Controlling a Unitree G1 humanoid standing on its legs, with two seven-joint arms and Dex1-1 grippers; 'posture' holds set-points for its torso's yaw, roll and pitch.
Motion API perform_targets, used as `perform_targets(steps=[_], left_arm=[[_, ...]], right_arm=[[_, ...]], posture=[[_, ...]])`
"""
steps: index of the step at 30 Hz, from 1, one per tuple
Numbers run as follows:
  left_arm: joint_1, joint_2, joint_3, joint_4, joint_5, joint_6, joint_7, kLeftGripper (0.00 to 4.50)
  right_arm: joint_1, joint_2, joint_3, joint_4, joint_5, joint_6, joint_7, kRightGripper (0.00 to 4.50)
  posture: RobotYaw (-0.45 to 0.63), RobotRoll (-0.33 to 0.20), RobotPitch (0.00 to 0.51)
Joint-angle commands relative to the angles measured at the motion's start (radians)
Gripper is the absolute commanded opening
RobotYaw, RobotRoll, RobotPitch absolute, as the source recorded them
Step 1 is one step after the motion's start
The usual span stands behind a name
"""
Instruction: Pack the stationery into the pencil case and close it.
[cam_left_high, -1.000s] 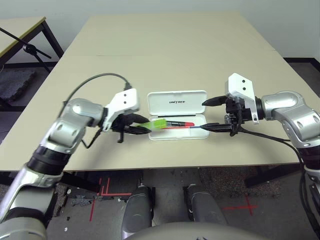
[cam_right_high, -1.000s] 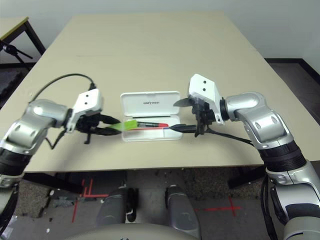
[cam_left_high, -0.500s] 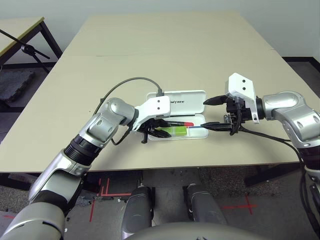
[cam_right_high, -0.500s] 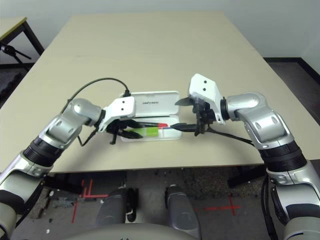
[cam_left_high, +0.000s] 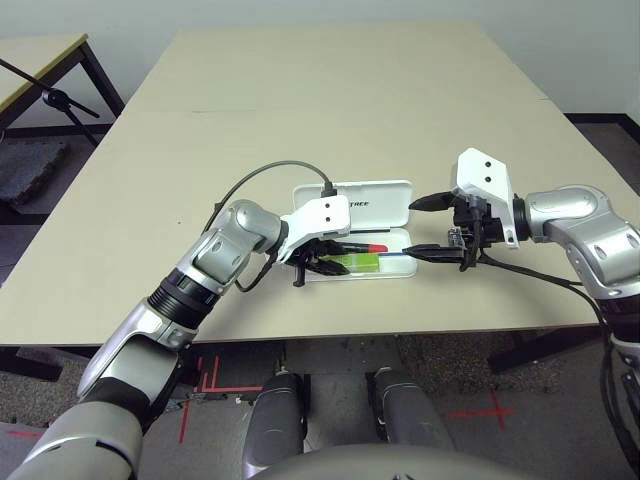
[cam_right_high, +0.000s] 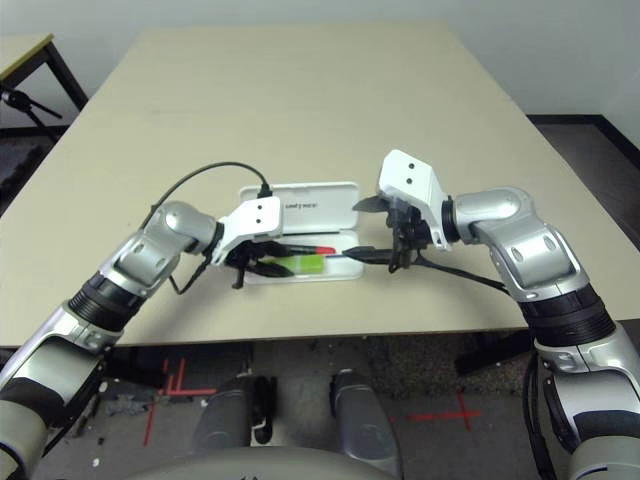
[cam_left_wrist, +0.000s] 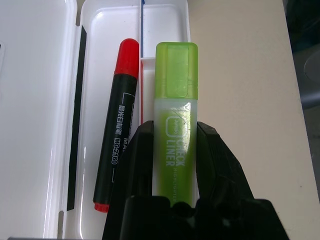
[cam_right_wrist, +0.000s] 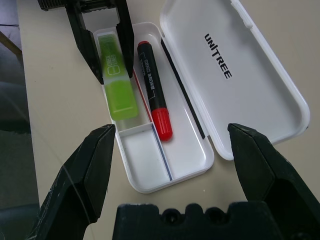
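The white pencil case (cam_left_high: 398, 264) lies open near the table's front edge, its lid (cam_right_wrist: 235, 75) with dark lettering folded back flat. A red marker (cam_right_wrist: 155, 95) with a black barrel lies in the tray. My left gripper (cam_left_high: 324, 262) reaches in from the case's left end, shut on a lime-green highlighter (cam_left_wrist: 175, 115). The highlighter (cam_right_wrist: 117, 85) stretches along the tray's front lane, beside the marker (cam_left_wrist: 117, 145). I cannot tell whether it rests on the tray floor. My right gripper (cam_left_high: 412, 230) stands wide open at the case's right end, holding nothing.
The beige table (cam_left_high: 330, 110) stretches far back behind the case. Its front edge (cam_left_high: 330, 335) runs close below the case. A second table (cam_left_high: 40, 60) and a black stand (cam_left_high: 50, 90) are off to the far left.
My left arm has carried the highlighter rightward, from beside the case's left end to over the tray. The right arm has stayed where it was.
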Motion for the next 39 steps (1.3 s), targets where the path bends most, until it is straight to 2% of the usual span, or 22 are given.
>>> perform_targets(steps=[1,9,15,21,28,32,35,39], left_arm=[[0.0,-0.002,-0.017,-0.003,0.022,-0.002,0.006,1.43],[0.011,0.012,0.024,-0.085,-0.013,0.016,-0.004,4.47],[0.07,0.115,0.168,-0.25,-0.127,0.046,-0.025,4.47],[0.095,0.197,0.281,-0.31,-0.221,0.047,-0.041,4.47],[0.101,0.201,0.283,-0.313,-0.245,0.047,-0.021,4.47],[0.1,0.192,0.265,-0.304,-0.238,0.038,-0.014,4.47],[0.099,0.188,0.256,-0.296,-0.234,0.032,-0.011,4.47],[0.098,0.183,0.246,-0.288,-0.229,0.023,-0.007,4.47]], right_arm=[[0.012,-0.004,-0.004,-0.012,-0.007,-0.006,-0.004,4.5],[0.011,-0.003,-0.005,-0.005,-0.008,-0.009,-0.004,4.5],[0.032,-0.033,-0.052,-0.025,0.032,0.02,0.01,4.5],[0.067,-0.065,-0.07,-0.051,0.034,0.089,-0.021,4.5],[0.052,-0.045,-0.102,-0.097,0.043,0.298,-0.168,4.5],[0.012,-0.018,-0.181,-0.185,0.114,0.555,-0.272,4.5],[0.013,-0.018,-0.221,-0.211,0.121,0.65,-0.342,4.5],[-0.023,0.073,-0.282,-0.161,0.059,0.816,-0.546,4.5]], posture=[[-0.19,0.0,0.093],[-0.19,0.0,0.093],[-0.18,0.0,0.095],[-0.17,0.0,0.1],[-0.17,0.0,0.107],[-0.17,0.0,0.108],[-0.17,0.0,0.108],[-0.19,0.0,0.109]])
